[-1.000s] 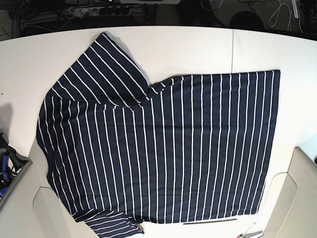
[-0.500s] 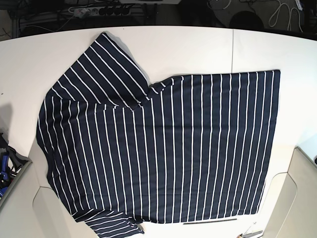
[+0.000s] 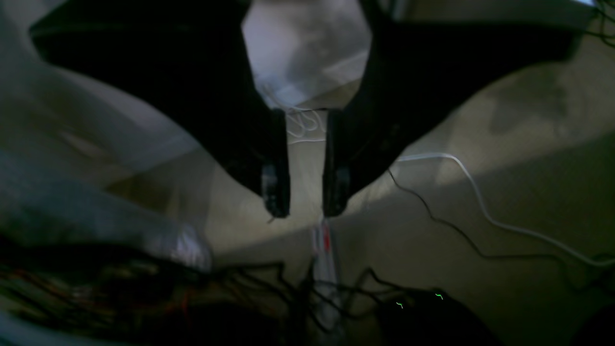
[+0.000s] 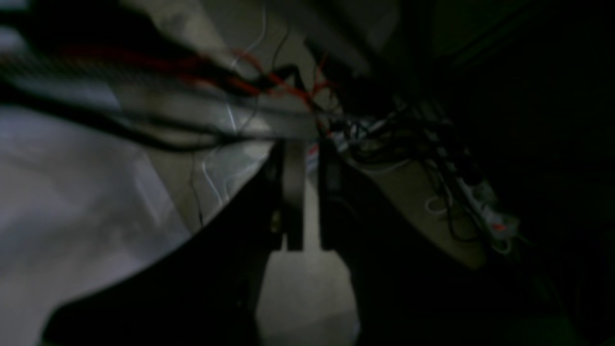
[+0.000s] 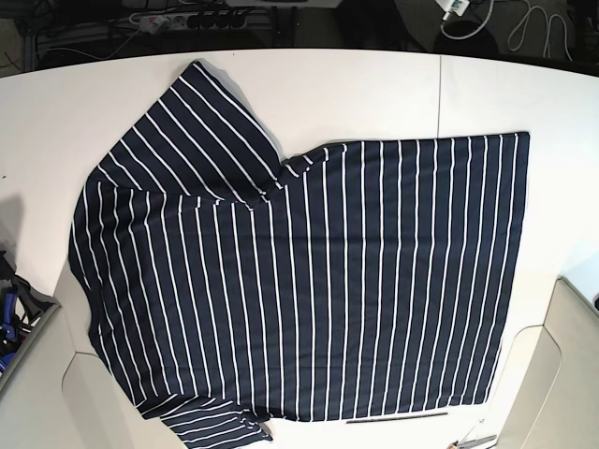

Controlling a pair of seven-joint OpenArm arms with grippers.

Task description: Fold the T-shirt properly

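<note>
The T-shirt [image 5: 309,281] lies spread flat on the white table [image 5: 356,94]. It is dark navy with thin white stripes, and its hem [image 5: 517,271] faces right. One sleeve [image 5: 201,131] reaches toward the far left and the other [image 5: 215,426] lies at the near edge. Neither gripper shows over the shirt in the base view. In the left wrist view my left gripper [image 3: 306,211] hangs over the floor, slightly open and empty. In the right wrist view my right gripper [image 4: 311,144] is closed to a thin slit with nothing in it.
A power strip and cables [image 5: 187,19] lie behind the table's far edge. Part of an arm [image 5: 11,318] sits at the left edge, and a beige cover [image 5: 576,374] fills the near right corner. Loose floor cables [image 3: 480,211] show below the left gripper.
The shirt has not moved, but both grippers have moved up and sideways. A dark shape behind the table's far right edge is now partly hidden.
</note>
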